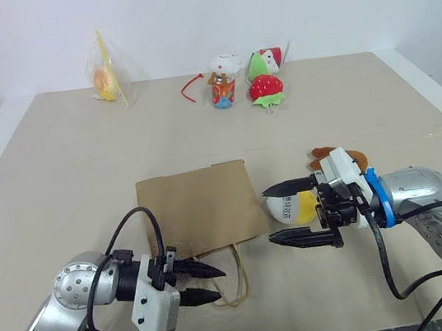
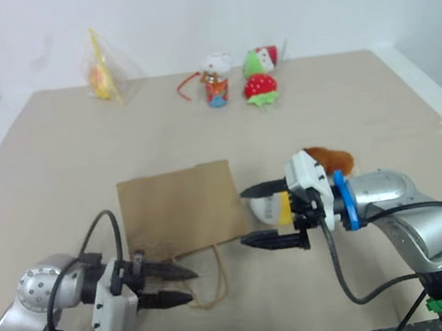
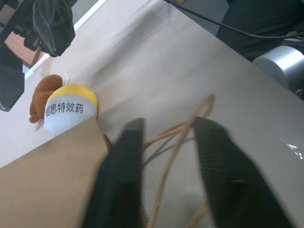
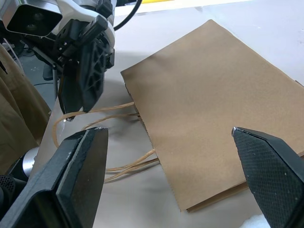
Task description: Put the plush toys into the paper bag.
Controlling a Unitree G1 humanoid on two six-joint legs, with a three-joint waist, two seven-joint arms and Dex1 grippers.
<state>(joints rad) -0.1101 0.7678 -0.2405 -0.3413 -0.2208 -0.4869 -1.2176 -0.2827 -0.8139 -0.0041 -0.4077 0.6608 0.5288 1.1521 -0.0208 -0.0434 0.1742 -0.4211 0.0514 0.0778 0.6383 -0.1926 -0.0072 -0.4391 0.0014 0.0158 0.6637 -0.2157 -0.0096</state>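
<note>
The brown paper bag (image 1: 199,210) lies flat on the table, its twisted handles (image 1: 239,283) trailing toward the near edge. My left gripper (image 1: 220,284) is at those handles, its fingers a narrow gap apart; in the left wrist view the handle strands (image 3: 199,109) run between them, pinched by neither. The white-and-yellow egg plush (image 1: 292,207) lies just right of the bag. My right gripper (image 1: 272,215) hovers open over it, pointing toward the bag, with nothing between its fingers (image 4: 80,175). The brown furry plush (image 1: 343,155) lies behind the right wrist.
At the table's far edge stand a strawberry plush (image 1: 266,88), a small figure toy (image 1: 223,82) with a red cord, a green-and-white toy (image 1: 264,62) and a toy in clear wrap (image 1: 106,78). The table's near edge runs right under both arms.
</note>
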